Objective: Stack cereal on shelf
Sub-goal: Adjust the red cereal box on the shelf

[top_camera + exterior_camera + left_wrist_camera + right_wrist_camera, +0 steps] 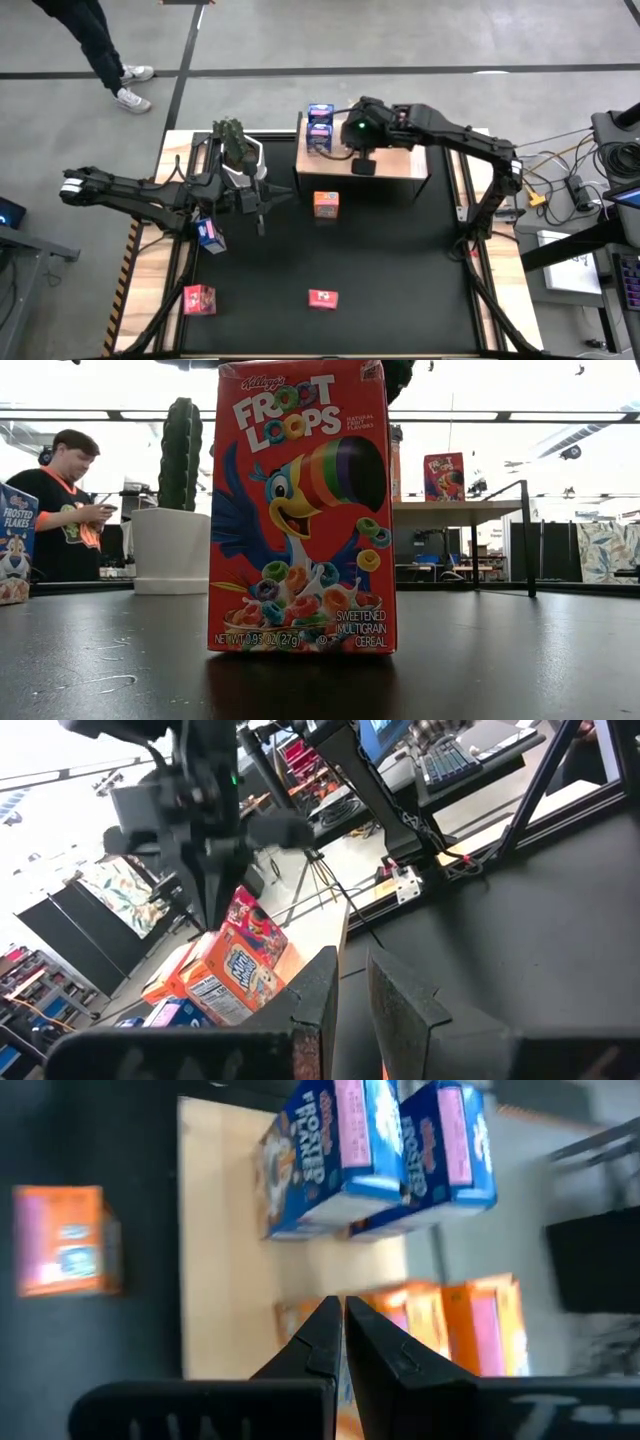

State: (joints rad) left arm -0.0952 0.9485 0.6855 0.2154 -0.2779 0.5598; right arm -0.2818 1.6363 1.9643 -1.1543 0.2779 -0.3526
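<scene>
The wooden shelf point(395, 160) stands at the far middle of the black mat. On it are two blue boxes point(320, 127), which also show in the right wrist view point(380, 1150) with orange boxes point(460, 1320). A red box point(445, 475) stands on the shelf too. On the mat stand an orange box point(326, 204), a blue box point(210, 234) and two red boxes point(199, 299) point(322, 298). My right gripper point(343, 1325) is shut and empty above the shelf point(230, 1280). My left gripper point(262, 208) is open and empty above the mat, left of the orange box.
A white pot with a cactus point(235, 150) stands just beyond my left gripper, left of the shelf. In the low view the near red box point(300, 510) fills the middle. A person point(65, 510) stands beyond the table. Bare mat point(400, 260) lies at the right.
</scene>
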